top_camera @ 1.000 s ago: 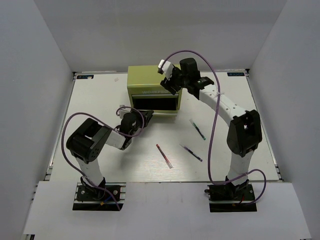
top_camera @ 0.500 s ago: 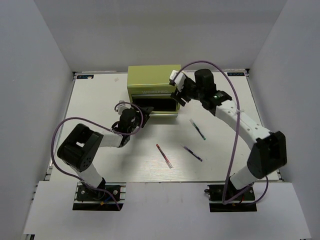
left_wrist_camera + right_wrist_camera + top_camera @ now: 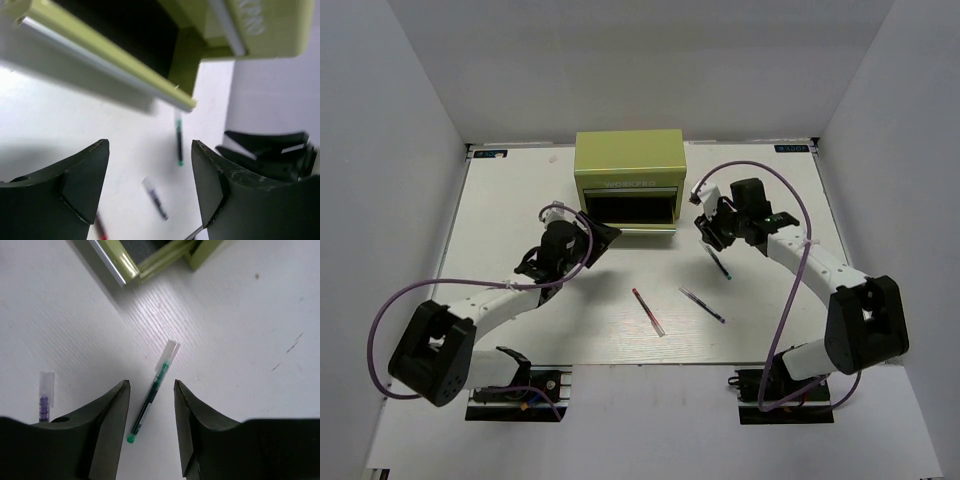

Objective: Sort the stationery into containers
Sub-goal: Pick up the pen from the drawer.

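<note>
The yellow-green chest (image 3: 628, 160) stands at the back middle with its lower drawer (image 3: 628, 210) pulled open. Three pens lie in front of it: a green pen (image 3: 720, 264), a purple pen (image 3: 703, 305) and a red-white pen (image 3: 647, 311). My right gripper (image 3: 709, 226) is open and hovers over the green pen's upper end; in the right wrist view the green pen (image 3: 150, 400) lies between the spread fingers of that gripper (image 3: 151, 383). My left gripper (image 3: 598, 236) is open and empty by the drawer's left front corner; from its wrist view (image 3: 150, 144) I see the drawer rim (image 3: 100, 56).
The left wrist view also shows the green pen (image 3: 178, 145), the blurred purple pen (image 3: 156, 199) and my right gripper (image 3: 270, 150) beyond. The purple pen (image 3: 44, 399) lies left of my right fingers. White walls enclose the table on three sides.
My right gripper has left the chest's upper right front and come down and forward over the green pen. My left arm has swung its elbow out to the left, its gripper shifting slightly left by the drawer.
</note>
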`<act>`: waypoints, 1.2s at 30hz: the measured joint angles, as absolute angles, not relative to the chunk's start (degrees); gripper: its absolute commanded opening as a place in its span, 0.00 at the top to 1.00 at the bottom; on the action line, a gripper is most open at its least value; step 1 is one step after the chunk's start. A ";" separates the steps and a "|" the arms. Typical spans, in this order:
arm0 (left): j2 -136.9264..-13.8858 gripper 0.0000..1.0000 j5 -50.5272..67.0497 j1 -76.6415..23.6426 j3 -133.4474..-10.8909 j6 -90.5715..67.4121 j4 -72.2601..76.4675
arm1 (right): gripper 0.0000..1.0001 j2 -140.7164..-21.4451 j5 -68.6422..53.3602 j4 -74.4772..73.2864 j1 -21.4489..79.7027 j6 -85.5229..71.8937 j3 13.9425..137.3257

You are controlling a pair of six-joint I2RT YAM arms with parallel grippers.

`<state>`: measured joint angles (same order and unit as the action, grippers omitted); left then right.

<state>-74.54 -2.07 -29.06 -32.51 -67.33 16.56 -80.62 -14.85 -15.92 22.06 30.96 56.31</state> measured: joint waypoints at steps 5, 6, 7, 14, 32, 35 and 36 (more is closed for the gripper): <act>-68.53 0.26 -0.10 -29.10 -32.21 -63.33 4.93 | 0.51 -85.54 -13.17 -17.63 20.01 29.30 56.21; -67.44 0.26 0.47 -29.10 -32.25 -62.59 2.42 | 0.51 -86.76 -12.73 -18.04 19.73 29.02 56.21; -66.76 0.26 0.95 -29.19 -32.49 -62.04 -0.01 | 0.49 -87.90 -12.27 -18.39 19.49 28.88 56.21; -67.61 0.26 3.09 -32.14 -39.29 -59.92 -15.53 | 0.49 -95.64 -10.44 -20.12 18.72 28.34 56.21; -86.04 0.24 0.93 -42.52 -55.18 -58.48 -33.80 | 1.00 -98.59 -18.26 -23.77 18.11 34.04 57.76; -85.86 0.26 0.93 -43.27 -54.63 -55.29 -32.18 | 1.00 -96.36 -23.75 -28.95 18.90 40.05 58.54; -85.69 0.26 0.95 -43.48 -54.15 -54.17 -31.44 | 1.00 -95.57 -25.26 -30.59 19.20 41.95 59.72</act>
